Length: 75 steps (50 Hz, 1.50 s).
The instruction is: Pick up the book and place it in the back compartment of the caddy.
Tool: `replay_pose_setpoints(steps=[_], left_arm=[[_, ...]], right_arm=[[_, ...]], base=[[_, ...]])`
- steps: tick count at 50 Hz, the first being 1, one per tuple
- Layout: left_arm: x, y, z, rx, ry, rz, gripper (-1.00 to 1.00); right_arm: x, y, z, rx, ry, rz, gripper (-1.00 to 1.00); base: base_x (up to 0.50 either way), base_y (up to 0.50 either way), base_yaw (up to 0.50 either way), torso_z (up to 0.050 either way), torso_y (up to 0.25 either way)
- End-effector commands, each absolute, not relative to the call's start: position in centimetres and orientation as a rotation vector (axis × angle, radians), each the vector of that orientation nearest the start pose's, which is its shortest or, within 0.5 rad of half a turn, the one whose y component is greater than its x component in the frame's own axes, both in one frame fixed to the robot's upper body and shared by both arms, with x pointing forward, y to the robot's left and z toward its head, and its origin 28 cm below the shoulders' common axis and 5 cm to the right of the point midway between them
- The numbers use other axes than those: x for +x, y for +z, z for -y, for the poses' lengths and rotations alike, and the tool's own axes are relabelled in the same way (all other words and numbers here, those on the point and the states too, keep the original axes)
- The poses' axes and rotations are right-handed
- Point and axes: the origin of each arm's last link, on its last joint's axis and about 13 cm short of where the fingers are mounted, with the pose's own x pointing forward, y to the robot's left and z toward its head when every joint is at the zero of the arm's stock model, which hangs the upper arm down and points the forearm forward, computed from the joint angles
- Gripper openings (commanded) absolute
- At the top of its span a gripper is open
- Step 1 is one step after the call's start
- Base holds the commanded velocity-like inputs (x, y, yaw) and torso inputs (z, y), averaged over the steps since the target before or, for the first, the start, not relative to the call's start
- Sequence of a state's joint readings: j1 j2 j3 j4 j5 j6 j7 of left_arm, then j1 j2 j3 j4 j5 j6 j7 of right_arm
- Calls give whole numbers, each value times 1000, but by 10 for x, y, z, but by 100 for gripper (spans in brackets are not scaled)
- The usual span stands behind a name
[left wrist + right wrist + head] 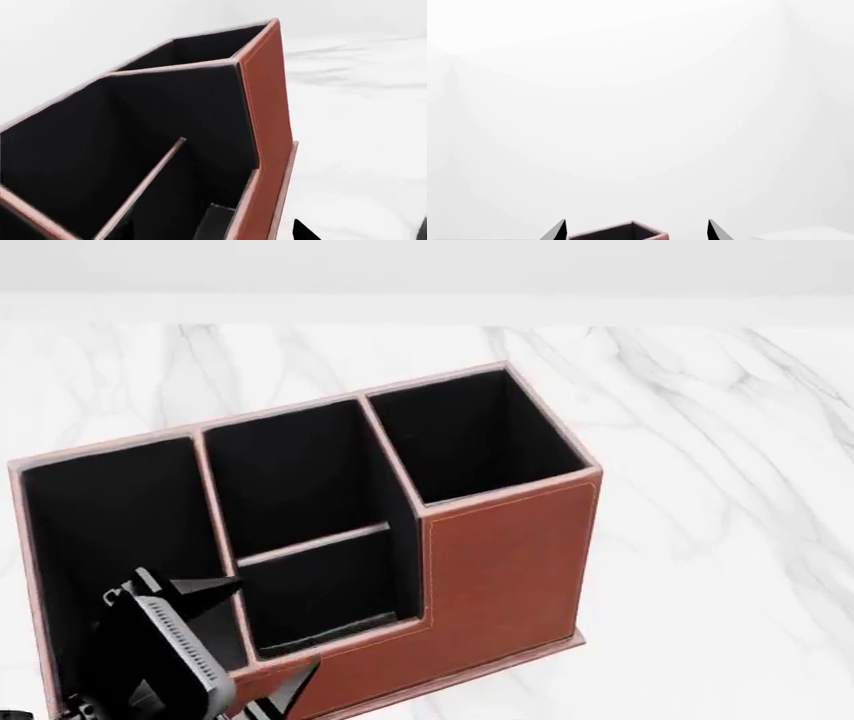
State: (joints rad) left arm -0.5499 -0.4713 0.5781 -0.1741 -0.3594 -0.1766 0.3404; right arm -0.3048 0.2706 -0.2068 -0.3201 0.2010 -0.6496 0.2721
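The reddish-brown caddy (507, 550) stands on the marble top, its black-lined cells open to the head view. The back compartment (320, 580) is the small low-walled cell behind the short divider. A thin dark slab, the book (213, 222), stands inside it against the low outer wall, and its top shows as a pale strip (327, 630). My left gripper (254, 635) hovers open over that corner, its jaws spread wide and apart from the book. One fingertip (301, 233) shows outside the caddy wall. My right gripper (637, 232) is open and empty, out of the head view.
The tall square cell (474, 435) is at the caddy's right end and the long full-depth cell (107, 530) at its left. White marble table (721, 490) stretches to the right of the caddy. A caddy corner (620, 233) shows between the right jaws, far off.
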Motion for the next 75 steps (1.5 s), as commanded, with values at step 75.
replay_pose_setpoints(steps=[75], left_arm=[[302, 55, -167, 406, -1169, -170, 100]], right_arm=[[142, 63, 101, 160, 6, 563, 100]], base=[[0, 0, 0, 0, 0]])
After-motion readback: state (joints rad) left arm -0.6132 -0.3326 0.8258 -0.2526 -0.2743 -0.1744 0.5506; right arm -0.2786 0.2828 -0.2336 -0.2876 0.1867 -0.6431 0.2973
